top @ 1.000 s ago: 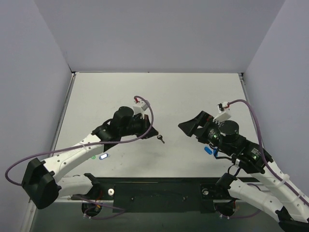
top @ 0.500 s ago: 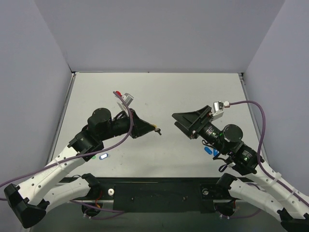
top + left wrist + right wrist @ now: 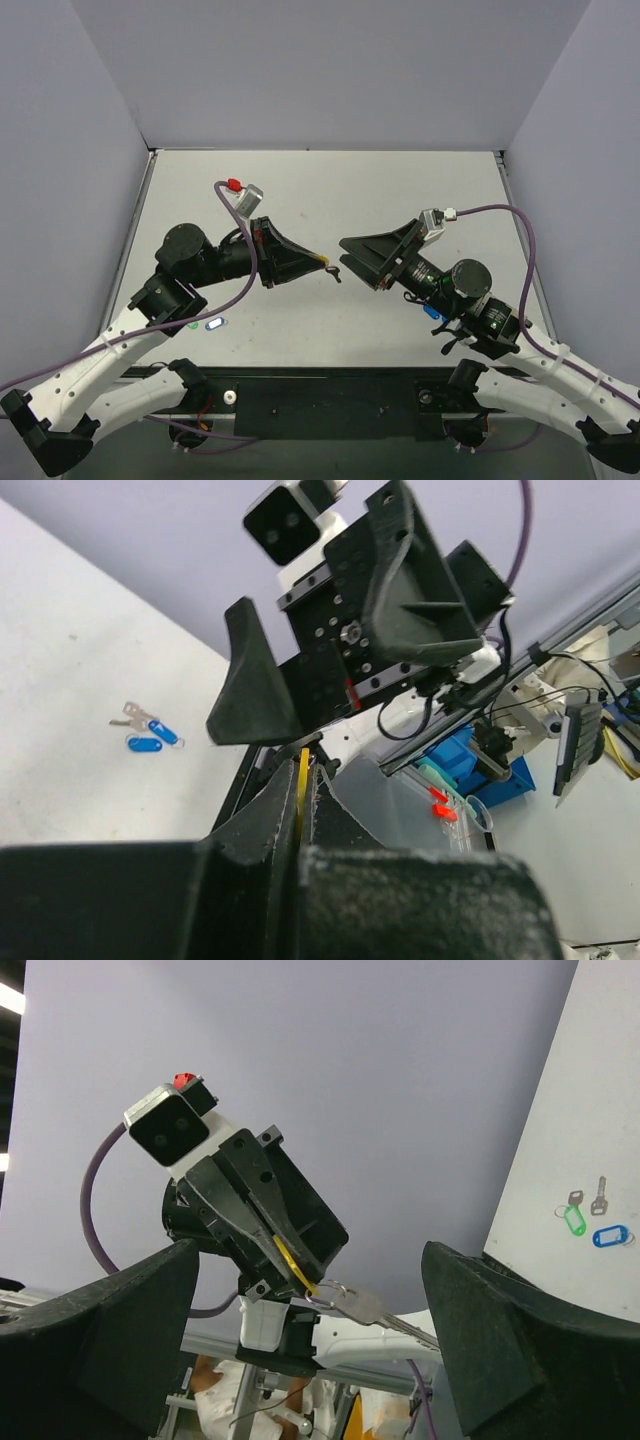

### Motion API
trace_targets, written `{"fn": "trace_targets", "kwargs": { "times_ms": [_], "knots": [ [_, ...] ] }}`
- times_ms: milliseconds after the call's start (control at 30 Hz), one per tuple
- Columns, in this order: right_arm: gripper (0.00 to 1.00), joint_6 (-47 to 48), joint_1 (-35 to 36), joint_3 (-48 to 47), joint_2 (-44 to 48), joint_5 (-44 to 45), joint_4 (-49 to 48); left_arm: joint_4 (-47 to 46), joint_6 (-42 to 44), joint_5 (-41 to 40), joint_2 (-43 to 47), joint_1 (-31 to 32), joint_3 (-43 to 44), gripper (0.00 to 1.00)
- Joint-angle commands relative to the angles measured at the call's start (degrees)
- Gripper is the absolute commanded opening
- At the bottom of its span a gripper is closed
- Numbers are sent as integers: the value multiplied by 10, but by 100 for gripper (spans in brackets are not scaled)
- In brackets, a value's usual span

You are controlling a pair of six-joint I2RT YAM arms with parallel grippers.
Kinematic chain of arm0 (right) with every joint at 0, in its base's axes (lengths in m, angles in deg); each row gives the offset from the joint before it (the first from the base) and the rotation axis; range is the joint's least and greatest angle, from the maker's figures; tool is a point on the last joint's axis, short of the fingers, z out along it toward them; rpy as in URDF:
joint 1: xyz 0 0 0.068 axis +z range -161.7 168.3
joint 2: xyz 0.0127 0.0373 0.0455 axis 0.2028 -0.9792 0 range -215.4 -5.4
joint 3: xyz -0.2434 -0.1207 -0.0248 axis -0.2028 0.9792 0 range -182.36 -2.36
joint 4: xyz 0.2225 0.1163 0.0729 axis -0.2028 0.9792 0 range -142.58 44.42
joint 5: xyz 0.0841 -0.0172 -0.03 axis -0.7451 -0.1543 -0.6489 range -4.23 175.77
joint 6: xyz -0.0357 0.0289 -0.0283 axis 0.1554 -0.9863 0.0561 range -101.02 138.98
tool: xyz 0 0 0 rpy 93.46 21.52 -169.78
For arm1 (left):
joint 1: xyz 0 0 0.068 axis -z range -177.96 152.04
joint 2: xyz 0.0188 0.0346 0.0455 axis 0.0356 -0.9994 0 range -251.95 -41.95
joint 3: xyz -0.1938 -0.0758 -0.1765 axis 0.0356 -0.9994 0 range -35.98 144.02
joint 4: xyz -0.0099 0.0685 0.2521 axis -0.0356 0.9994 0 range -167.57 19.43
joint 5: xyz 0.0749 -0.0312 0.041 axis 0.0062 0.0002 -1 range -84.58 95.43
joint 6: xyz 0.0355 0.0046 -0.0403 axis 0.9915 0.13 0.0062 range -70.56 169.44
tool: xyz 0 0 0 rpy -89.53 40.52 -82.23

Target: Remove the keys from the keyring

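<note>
**Key hangs between two raised tools**

Both arms are lifted off the desk (image 3: 400,190) and meet nose to nose over its middle. The left tool (image 3: 316,263) is pressed together on the yellow tag (image 3: 288,1258), gripping it edge-on. From that arm's own wrist camera the tag shows only as a thin yellow sliver between the two dark fingers. Just past the fingertips the keyring (image 3: 327,1290) hangs free, and the key (image 3: 362,1306) sticks out from it toward the right arm.

The right tool (image 3: 357,265) faces it with its fingers spread wide. Its wrist camera shows one finger (image 3: 130,1340) at the left edge of the view and the other at the right. The key sits in the gap between them, touching neither. From above, the key's tip sits just beside the mouth of that tool — near, but with nothing closed on it.

Other things lie on the desk. A pair of blue tags (image 3: 145,743) with silver keys lies beside the right arm. Near the left arm are a green tag (image 3: 573,1222) and a blue-and-white tag (image 3: 610,1235), close together, with small keys beside them.
</note>
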State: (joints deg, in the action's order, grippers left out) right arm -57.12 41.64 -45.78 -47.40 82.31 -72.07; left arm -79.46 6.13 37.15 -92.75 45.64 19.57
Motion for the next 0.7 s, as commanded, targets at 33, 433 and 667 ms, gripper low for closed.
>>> {"fn": "trace_targets", "kwargs": {
  "times_ms": [33, 433, 667],
  "knots": [
    [88, -13, 19, 5, -10, 7, -94, -79, -23, 30, 16, 4, 34, 0],
    [86, -22, 63, 4, -36, 2, -179, -129, -43, 5, 25, 3, 40, 0],
    [83, -33, 84, 3, -49, 3, -242, -136, -46, -18, 30, 3, 39, 0]
  ]
}}
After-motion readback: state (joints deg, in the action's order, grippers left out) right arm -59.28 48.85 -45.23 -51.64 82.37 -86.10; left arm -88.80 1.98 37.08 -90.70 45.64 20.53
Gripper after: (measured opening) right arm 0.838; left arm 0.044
